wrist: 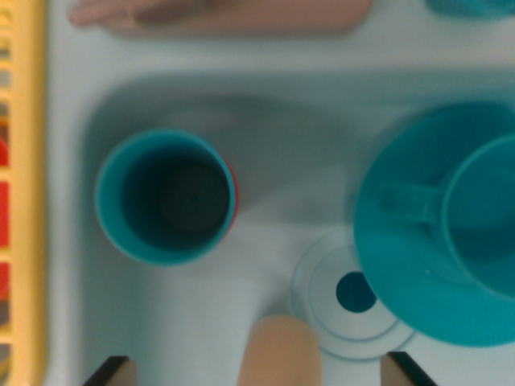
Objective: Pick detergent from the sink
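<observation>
Tan, the rounded detergent bottle point(280, 350) pokes in at six o'clock of the wrist view, between the gripper point(257, 371) fingertips, over the sink point(201, 104) floor. Its long axis seems to run toward twelve. The jaws are open and do not grip it; lifting is judged undone. A teal cup point(165, 197) stands at nine.

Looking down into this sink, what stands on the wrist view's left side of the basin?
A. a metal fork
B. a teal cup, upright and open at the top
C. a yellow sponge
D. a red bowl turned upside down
B: the teal cup stands upright in the sink, and we look straight down into its dark, open inside.
</observation>
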